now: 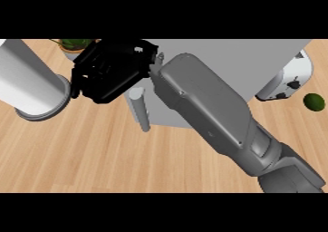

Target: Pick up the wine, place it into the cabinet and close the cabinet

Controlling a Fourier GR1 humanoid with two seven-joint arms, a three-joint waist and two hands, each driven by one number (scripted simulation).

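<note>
Head view, looking steeply down on a light wooden surface [127, 158] with plank grain running across it. At the back stands a grey cabinet [260, 59], its flat top filling the upper middle of the view. One thick grey forearm [214, 113] crosses the picture diagonally from the lower right corner up toward the cabinet. At its end, the right robot hand [110, 72] is black, with its fingers reaching left, away from the cabinet; whether it holds anything cannot be told. Just below that hand, a pale grey cylinder [138, 108] stands beside the cabinet's left edge, possibly a handle or a bottle. A large white cylinder [26, 81] with a grey rim lies tilted at the far left. A white toaster [287, 81] sits at the cabinet's right side, with a green avocado [314, 102] near it on the surface. A green plant [74, 44] shows behind the hand. The wine cannot be identified with certainty.
</note>
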